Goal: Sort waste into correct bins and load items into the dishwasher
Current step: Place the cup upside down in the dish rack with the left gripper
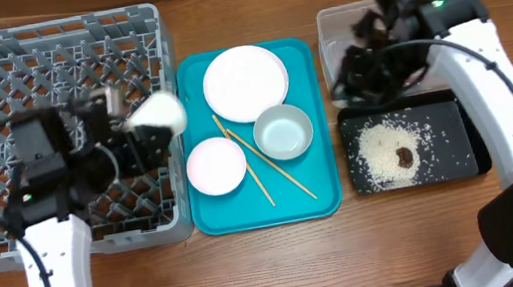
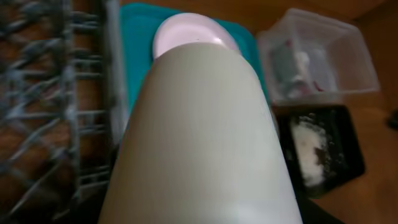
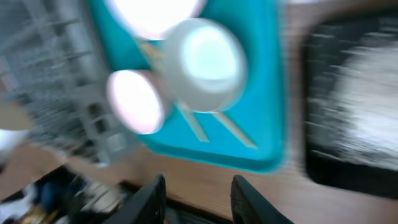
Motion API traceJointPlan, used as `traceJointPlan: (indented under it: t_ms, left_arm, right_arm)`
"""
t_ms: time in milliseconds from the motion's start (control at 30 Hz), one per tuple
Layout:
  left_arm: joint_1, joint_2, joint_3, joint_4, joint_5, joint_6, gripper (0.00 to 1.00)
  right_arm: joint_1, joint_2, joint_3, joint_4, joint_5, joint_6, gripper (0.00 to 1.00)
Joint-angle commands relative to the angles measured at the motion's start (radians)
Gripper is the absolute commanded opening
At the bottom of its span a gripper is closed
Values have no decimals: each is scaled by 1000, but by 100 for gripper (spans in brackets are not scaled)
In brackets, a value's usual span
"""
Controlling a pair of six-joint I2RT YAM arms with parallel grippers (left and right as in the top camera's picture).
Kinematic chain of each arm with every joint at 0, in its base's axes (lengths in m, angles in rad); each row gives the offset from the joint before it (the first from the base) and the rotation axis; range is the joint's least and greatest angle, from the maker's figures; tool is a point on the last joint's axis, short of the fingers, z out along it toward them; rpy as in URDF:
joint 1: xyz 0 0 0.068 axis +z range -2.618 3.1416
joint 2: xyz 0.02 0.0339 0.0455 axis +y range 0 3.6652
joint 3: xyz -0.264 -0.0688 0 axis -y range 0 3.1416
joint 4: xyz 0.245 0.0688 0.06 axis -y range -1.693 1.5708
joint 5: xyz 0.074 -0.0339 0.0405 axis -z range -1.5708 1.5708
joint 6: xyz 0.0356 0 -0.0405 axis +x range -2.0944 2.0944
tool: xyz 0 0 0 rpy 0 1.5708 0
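Evidently the loading step is under way: the left end effector (image 1: 139, 128) is gripping the small white cup (image 1: 160, 114) and holding it tipped over the right-hand wall of the dish rack (image 1: 23, 56). In the left wrist view the cup is filling most of the frame, so the fingers themselves are hidden there.

The right end effector (image 1: 365, 56) is hovering over the clear tub (image 1: 335, 22). Its fingers are standing apart with nothing between them in the blurred right wrist view. The wrapper (image 2: 301, 68) is lying inside that tub, and the rice (image 1: 383, 151) with its brown lump (image 1: 405, 156) is sitting in the black tray (image 1: 462, 135), so the waste sorting is looking finished.

Waiting on the teal tray (image 1: 305, 56) are the plate (image 1: 245, 83), the grey-green bowl (image 1: 283, 131), the pinkish bowl (image 1: 215, 165) and the chopsticks (image 1: 261, 161). The next move is probably calling for the cup to be carried further inside the wall, lowered onto the lattice and released where it cannot topple.
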Motion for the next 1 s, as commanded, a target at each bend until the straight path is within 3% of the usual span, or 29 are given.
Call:
traceJointPlan:
  t_ms: [0, 67, 200, 733, 967]
  left_arm:
    - [62, -51, 35, -61, -286, -6, 35]
    - [104, -61, 36, -106, -406, -20, 33]
    - [181, -63, 35, -151, -573, -135, 19]
    - [212, 95, 34, -179, -561, -165, 19]
    - [212, 180, 34, -146, -506, -164, 24]
  right_arm:
    - [-59, -30, 38, -36, 161, -76, 36]
    - [-94, -43, 38, -64, 195, -87, 36]
    - [-148, -58, 38, -94, 219, -106, 36]
    - [-171, -59, 38, -102, 218, -109, 36]
    - [-171, -59, 37, -104, 218, -109, 36]
